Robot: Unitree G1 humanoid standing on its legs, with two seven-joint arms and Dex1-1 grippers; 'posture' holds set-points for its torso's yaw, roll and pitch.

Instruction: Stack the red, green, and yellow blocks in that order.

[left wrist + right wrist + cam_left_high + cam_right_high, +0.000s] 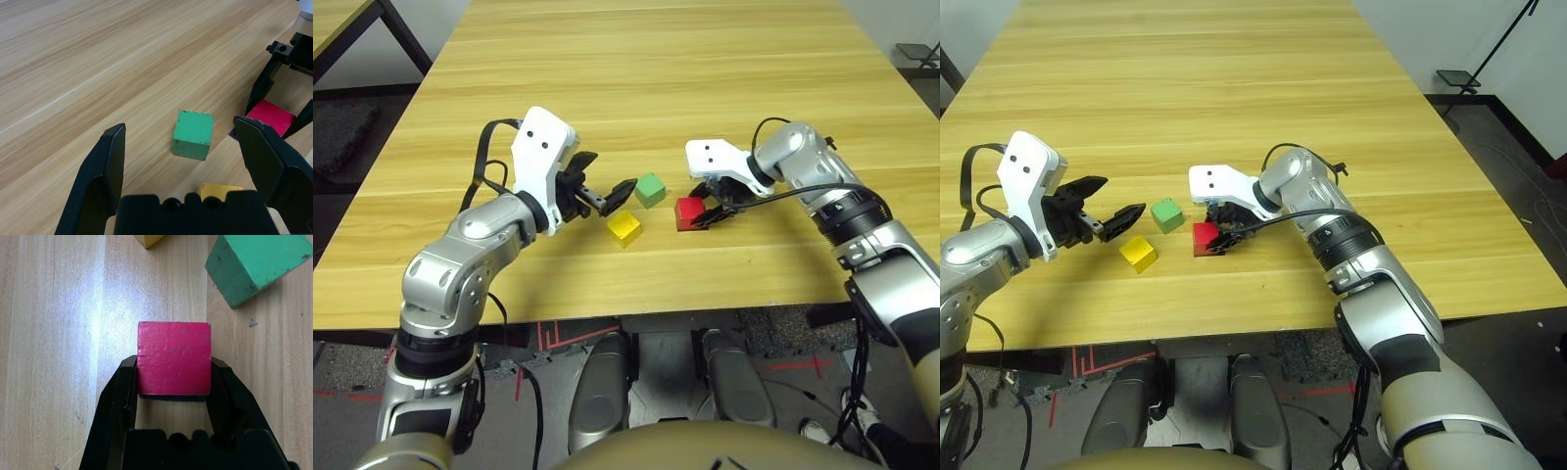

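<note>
No stacking is done: the right gripper [173, 382] is clamped on the red block [688, 211] at the table [705, 78], the green block [650, 189] and yellow block [625, 227] lie separate nearby, and the left gripper [193, 161] hovers with jaws apart.

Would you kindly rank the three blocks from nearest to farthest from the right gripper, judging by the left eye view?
1. Red block: between the right gripper's fingers.
2. Green block: just left of red.
3. Yellow block: farthest left, below the left gripper.
</note>
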